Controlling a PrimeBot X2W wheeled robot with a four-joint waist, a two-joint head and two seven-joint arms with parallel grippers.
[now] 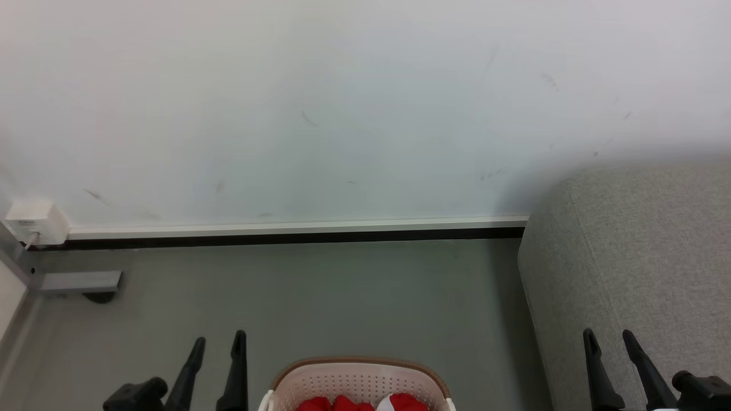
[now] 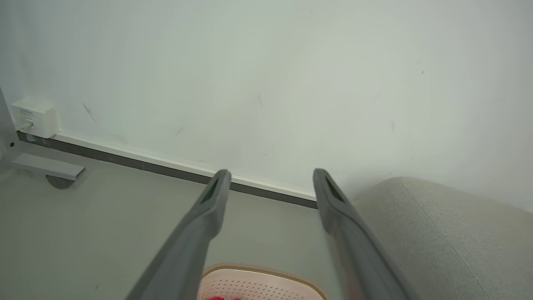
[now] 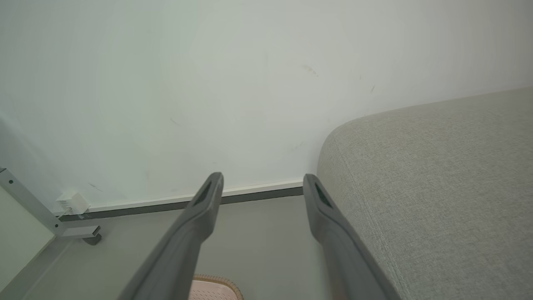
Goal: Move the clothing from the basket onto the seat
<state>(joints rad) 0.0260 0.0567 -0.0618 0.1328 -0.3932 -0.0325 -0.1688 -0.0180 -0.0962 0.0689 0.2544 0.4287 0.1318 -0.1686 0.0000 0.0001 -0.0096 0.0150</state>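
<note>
Left gripper (image 1: 219,337): my two fingers stood spread well apart with nothing between them. In the wrist view the gap showed bare floor (image 1: 342,297) and wall (image 1: 365,114). Right gripper (image 1: 608,333): parted in the same way and empty.

The basket (image 1: 357,362) sat on the floor between my two grippers, nearer the left one, just to its right and below its fingertips. The clothing (image 1: 337,404) lay inside it, red with a patch of white, and neither gripper touched it.

The seat (image 1: 639,257) spread ahead and to the right of my right gripper. Its rounded grey corner faced the basket, and a strip of floor kept the two apart.

Well ahead of both grippers the white wall met the grey floor along a pale skirting (image 1: 297,227) with a dark line under it. Far to the left of my left gripper, a small white box (image 1: 35,220) was fixed low on the wall — a grey metal foot (image 1: 80,281) rested on the floor just below it.
</note>
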